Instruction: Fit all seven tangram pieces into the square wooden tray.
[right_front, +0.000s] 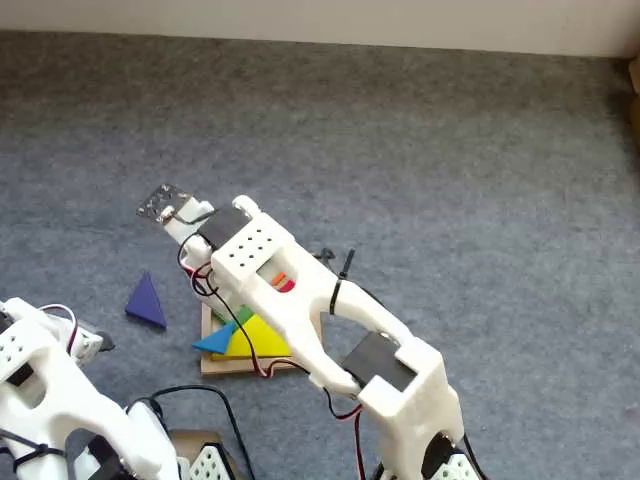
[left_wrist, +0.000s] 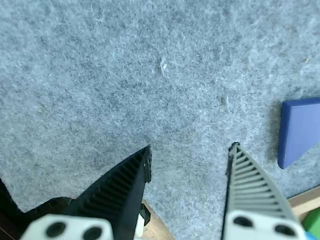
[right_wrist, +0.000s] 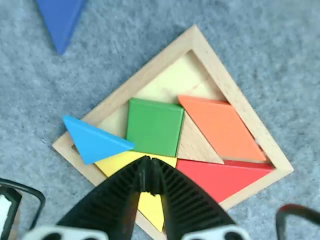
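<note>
The square wooden tray (right_wrist: 235, 90) holds a green square (right_wrist: 154, 126), an orange parallelogram (right_wrist: 220, 127), a red triangle (right_wrist: 225, 180) and a yellow triangle (right_wrist: 150, 205). A light blue triangle (right_wrist: 92, 141) lies askew, one corner over the tray's rim. My right gripper (right_wrist: 150, 175) is shut and empty, its tips above the yellow triangle beside the green square. A dark blue triangle (right_front: 147, 301) lies on the carpet off the tray (right_front: 235, 365). My left gripper (left_wrist: 190, 150) hangs open over bare carpet, with the dark blue triangle (left_wrist: 300, 130) off to one side.
Grey carpet covers the whole surface. The right arm (right_front: 300, 300) stretches over the tray and hides most of it in the high view. The left arm (right_front: 40, 370) sits at the near left corner. Bare wood (right_wrist: 175, 80) shows in the tray's far part.
</note>
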